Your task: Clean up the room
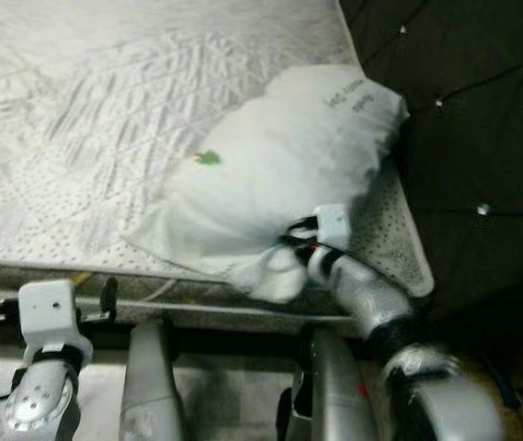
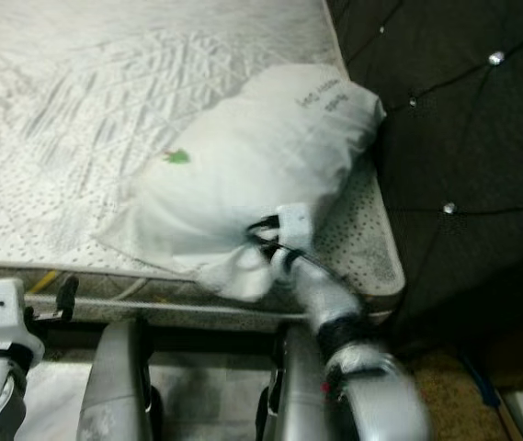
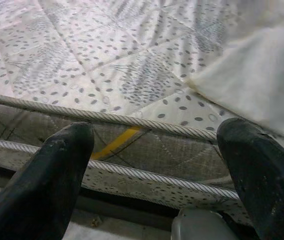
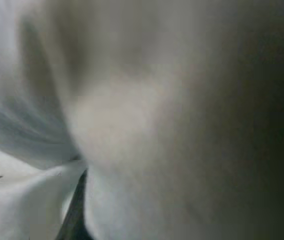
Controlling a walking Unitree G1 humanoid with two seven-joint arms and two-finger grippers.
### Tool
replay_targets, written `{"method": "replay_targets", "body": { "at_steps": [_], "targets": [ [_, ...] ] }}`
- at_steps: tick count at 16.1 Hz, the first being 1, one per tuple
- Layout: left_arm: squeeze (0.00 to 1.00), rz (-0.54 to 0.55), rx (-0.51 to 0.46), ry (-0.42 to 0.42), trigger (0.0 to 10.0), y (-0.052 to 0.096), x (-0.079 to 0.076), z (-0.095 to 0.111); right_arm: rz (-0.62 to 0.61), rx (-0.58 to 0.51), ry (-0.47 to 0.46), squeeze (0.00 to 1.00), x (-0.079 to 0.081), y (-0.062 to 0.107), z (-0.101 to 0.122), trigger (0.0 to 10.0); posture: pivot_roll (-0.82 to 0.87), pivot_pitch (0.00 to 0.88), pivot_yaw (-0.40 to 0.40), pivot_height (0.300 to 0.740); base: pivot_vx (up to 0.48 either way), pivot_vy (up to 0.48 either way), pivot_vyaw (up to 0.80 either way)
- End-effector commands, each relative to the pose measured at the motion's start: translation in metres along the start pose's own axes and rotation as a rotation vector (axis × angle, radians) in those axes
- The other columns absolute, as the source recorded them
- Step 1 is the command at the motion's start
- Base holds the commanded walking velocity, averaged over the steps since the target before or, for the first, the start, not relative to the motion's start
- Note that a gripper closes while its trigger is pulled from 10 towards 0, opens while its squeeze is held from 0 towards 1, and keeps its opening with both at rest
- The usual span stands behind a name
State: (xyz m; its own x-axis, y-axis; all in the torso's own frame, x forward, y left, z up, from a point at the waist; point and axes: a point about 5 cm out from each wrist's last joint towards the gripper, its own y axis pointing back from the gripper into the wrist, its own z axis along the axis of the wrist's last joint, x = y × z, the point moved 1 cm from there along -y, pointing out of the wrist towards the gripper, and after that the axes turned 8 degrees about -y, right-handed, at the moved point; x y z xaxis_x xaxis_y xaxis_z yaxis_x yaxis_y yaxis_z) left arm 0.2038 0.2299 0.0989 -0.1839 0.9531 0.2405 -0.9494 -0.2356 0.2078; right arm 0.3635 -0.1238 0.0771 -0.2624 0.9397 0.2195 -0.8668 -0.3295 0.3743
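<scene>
A white pillow (image 1: 279,165) with a small green mark lies at the right near corner of the bare quilted mattress (image 1: 86,119), its near end hanging over the edge. My right gripper (image 1: 290,246) is shut on that near end, with its fingers buried in the bunched cloth. The right wrist view is pressed against the white fabric (image 4: 132,130), with a sliver of a dark finger (image 4: 74,220) below. My left gripper (image 3: 151,145) is open and holds nothing. It hangs low in front of the mattress side, left of the pillow.
A dark tufted headboard (image 1: 482,119) with shiny studs rises right of the pillow. A yellow strap (image 3: 114,142) shows on the mattress side (image 3: 181,160). My silver legs (image 1: 151,386) stand close against the bed frame.
</scene>
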Motion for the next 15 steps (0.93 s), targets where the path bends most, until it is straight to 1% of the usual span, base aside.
{"method": "replay_targets", "body": {
  "at_steps": [1,2,3,4,5,6,8,9,10,12,13,15],
  "targets": [
    [0.0,0.003,0.012,0.001,10.0,0.0,-0.002,-0.003,-0.127,-0.172,0.069,0.0,-0.028,0.008,0.047,0.0,0.16,0.105,-0.116,0.551,0.0,0.0,0.0],
    [0.0,0.004,0.011,0.002,10.0,-0.001,-0.002,-0.003,-0.143,-0.186,0.086,0.0,-0.033,0.009,0.054,0.0,0.16,0.1,-0.118,0.551,0.0,0.0,0.0],
    [0.0,0.007,0.008,0.003,10.0,-0.002,-0.002,-0.003,-0.2,-0.212,0.109,0.0,-0.047,0.014,0.068,0.0,0.16,0.096,-0.12,0.551,0.0,0.0,0.0],
    [0.0,0.01,0.006,0.004,10.0,-0.003,-0.002,-0.002,-0.299,-0.237,0.118,0.0,-0.067,0.022,0.081,0.0,0.16,0.096,-0.12,0.551,0.0,0.0,0.0],
    [0.0,0.011,0.004,0.005,10.0,-0.003,-0.002,-0.002,-0.38,-0.249,0.11,0.0,-0.082,0.028,0.086,0.0,0.16,0.096,-0.12,0.551,0.0,0.0,0.0],
    [0.0,0.011,0.003,0.005,10.0,-0.003,-0.003,-0.001,-0.44,-0.258,0.092,0.0,-0.093,0.034,0.089,0.0,0.16,0.096,-0.12,0.551,0.0,0.0,0.0],
    [0.0,0.009,0.001,0.005,10.0,-0.003,-0.004,-0.001,-0.605,-0.281,0.013,0.0,-0.127,0.054,0.093,0.0,0.16,0.096,-0.12,0.551,0.0,0.0,0.0],
    [0.0,0.007,0.001,0.005,10.0,-0.004,-0.004,-0.001,-0.673,-0.288,-0.013,0.0,-0.141,0.065,0.093,0.0,0.15,0.093,-0.109,0.551,0.0,0.0,0.0],
    [0.0,0.006,0.0,0.003,10.0,-0.005,-0.004,-0.001,-0.725,-0.288,-0.023,0.0,-0.152,0.074,0.091,0.0,0.15,0.091,-0.109,0.551,0.0,0.0,0.0],
    [0.0,0.002,-0.004,0.002,10.0,-0.007,-0.005,0.0,-0.776,-0.246,-0.004,0.0,-0.163,0.082,0.072,0.0,0.14,0.092,-0.11,0.551,0.0,0.0,0.0],
    [0.0,0.0,-0.003,0.003,10.0,-0.007,-0.006,0.0,-0.77,-0.215,0.011,0.0,-0.163,0.082,0.058,0.0,0.14,0.091,-0.111,0.551,0.0,0.0,0.0],
    [0.0,-0.007,0.002,0.002,10.0,-0.006,-0.008,-0.003,-0.748,-0.149,0.022,0.0,-0.158,0.081,0.02,0.0,0.13,0.086,-0.109,0.551,0.0,0.0,0.0]
  ]
}}
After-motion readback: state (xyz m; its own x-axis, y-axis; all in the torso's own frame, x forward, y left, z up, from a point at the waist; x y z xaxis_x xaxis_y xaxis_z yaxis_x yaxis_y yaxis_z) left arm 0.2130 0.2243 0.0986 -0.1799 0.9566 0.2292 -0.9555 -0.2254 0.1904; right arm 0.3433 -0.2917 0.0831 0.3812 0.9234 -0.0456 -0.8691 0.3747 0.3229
